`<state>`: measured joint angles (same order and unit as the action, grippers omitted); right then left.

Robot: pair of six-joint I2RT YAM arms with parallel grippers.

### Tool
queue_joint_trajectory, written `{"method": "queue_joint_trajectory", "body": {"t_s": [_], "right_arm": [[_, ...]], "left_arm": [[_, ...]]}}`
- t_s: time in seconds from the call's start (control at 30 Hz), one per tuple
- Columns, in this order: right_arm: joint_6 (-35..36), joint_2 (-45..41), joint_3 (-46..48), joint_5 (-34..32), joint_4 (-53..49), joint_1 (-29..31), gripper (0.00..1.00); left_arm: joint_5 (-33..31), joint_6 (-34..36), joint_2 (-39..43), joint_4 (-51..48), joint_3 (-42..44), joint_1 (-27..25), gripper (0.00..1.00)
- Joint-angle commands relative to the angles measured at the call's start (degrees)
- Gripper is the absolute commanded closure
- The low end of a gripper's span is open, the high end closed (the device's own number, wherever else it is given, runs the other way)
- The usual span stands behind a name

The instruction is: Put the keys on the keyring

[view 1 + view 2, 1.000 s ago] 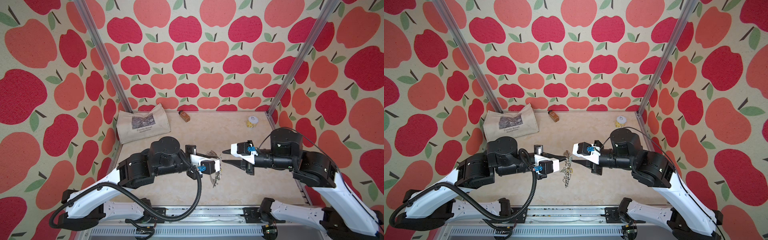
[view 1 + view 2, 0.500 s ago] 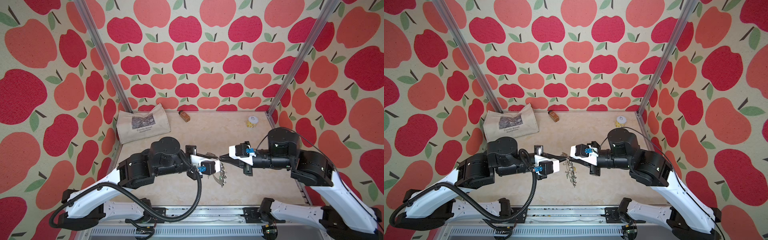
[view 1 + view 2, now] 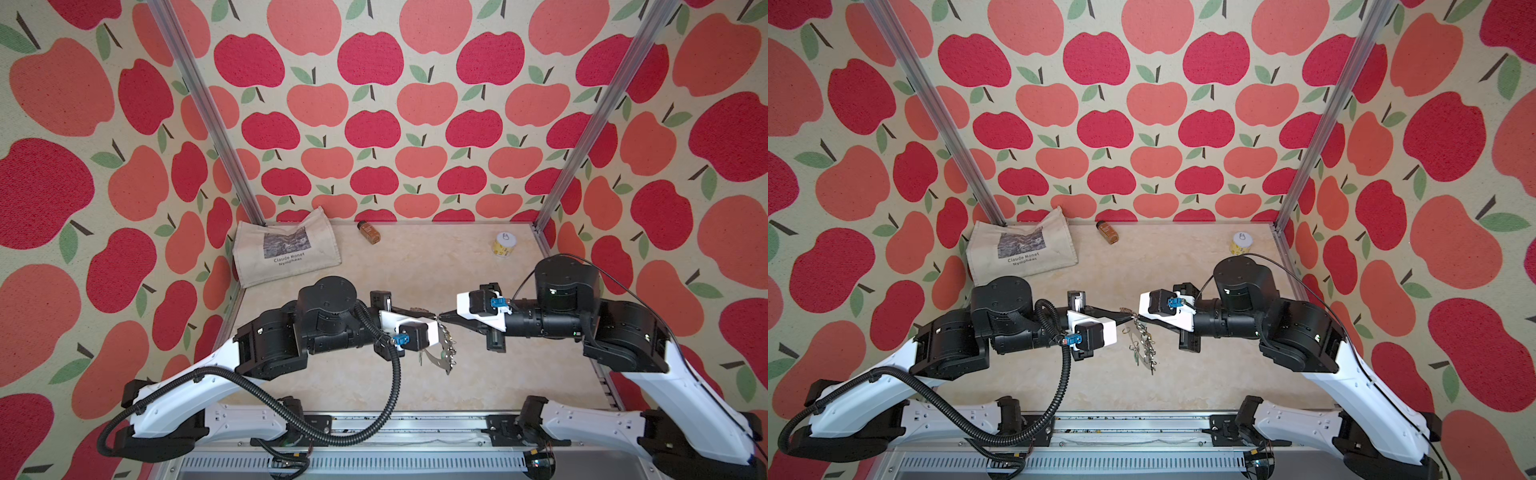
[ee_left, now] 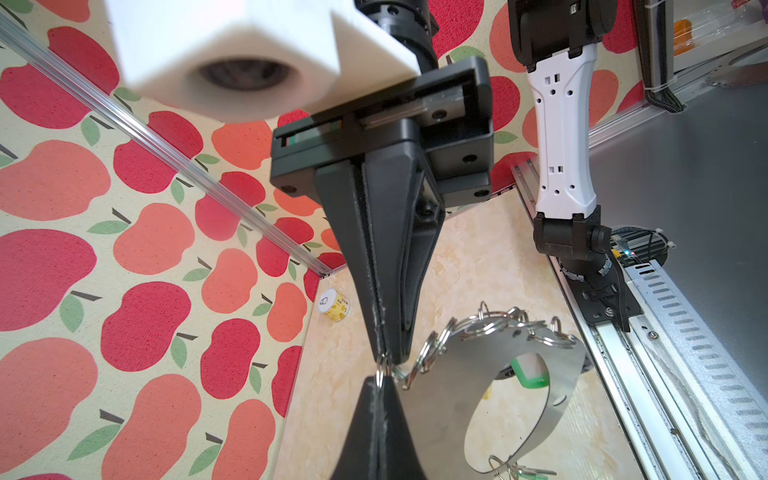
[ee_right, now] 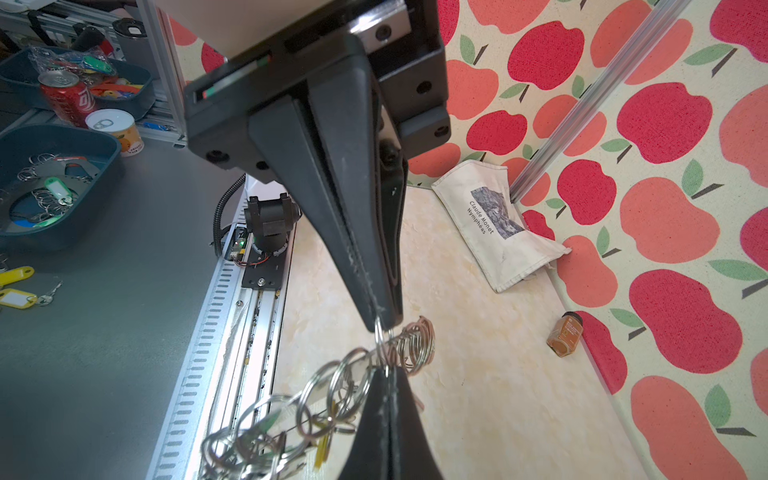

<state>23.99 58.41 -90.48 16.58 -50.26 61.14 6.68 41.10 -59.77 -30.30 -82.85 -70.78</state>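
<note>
Above the middle of the bench (image 3: 415,266), the left end effector (image 3: 432,318) and right end effector (image 3: 446,317) meet tip to tip, both closed on one split ring (image 4: 380,368) of the keyring (image 3: 440,357), whose plate hangs beneath them.

The tabletop (image 3: 415,266) is pale cream with a faint marbled pattern. In its far left corner a canvas tote bag (image 3: 286,251) lies flat, printed with a grey picture and the words Claude Monet Nymphéas. Near the back edge, right of the bag and apart from it, is a small amber jar (image 3: 368,232) with a dark lid, apparently lying on its side. A small yellow-and-white tin (image 3: 504,245) stands upright toward the far right corner.
</note>
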Motion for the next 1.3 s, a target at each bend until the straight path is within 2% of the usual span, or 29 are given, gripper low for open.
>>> {"method": "queue_joint_trajectory", "body": {"t_s": [0.0, 0.53, 0.67, 0.73, 0.87, 0.93, 1.0, 1.03, 1.2, 1.27], "right_arm": [[-1.5, -0.1, -1.9, 0.3, -3.9, 0.3, 1.00], [-4.5, -2.1, 3.8, -0.6, -0.5, 0.3, 1.00], [-5.5, -2.5, 5.6, 0.5, 1.5, 0.3, 0.88], [-5.7, -2.6, 5.9, 0.4, 1.8, 0.3, 0.87], [-6.0, -3.0, 5.9, 0.9, 3.0, 0.3, 0.92], [-6.0, -3.1, 5.9, 1.1, 3.4, 0.3, 0.98], [-6.0, -3.1, 5.5, 1.8, 3.6, 0.3, 1.00], [-5.8, -3.0, 5.2, 1.7, 3.3, 0.3, 0.98], [-5.0, -6.4, 5.1, -2.0, 5.2, 0.3, 0.70], [-5.0, -7.9, 5.0, -2.3, 6.9, 0.3, 0.68]], "left_arm": [[0.4, 0.4, 2.5, 7.3, 0.6, -0.6, 1.00], [3.6, 0.6, 3.9, 12.2, 2.4, -0.5, 1.00], [4.4, 0.6, 4.2, 14.0, 3.0, -0.5, 1.00], [4.6, 0.5, 4.4, 14.0, 3.0, -0.6, 1.00], [5.1, 0.4, 4.2, 13.9, 2.9, -0.5, 1.00], [5.1, 0.4, 4.1, 13.8, 2.8, -0.5, 1.00], [5.1, 0.3, 4.1, 13.6, 2.8, -0.6, 1.00], [5.2, 0.2, 4.1, 13.6, 2.8, -0.6, 1.00], [5.5, -0.1, 4.4, 13.4, 3.0, -0.6, 1.00], [5.9, -0.2, 4.4, 13.3, 3.0, -0.5, 1.00]]}}
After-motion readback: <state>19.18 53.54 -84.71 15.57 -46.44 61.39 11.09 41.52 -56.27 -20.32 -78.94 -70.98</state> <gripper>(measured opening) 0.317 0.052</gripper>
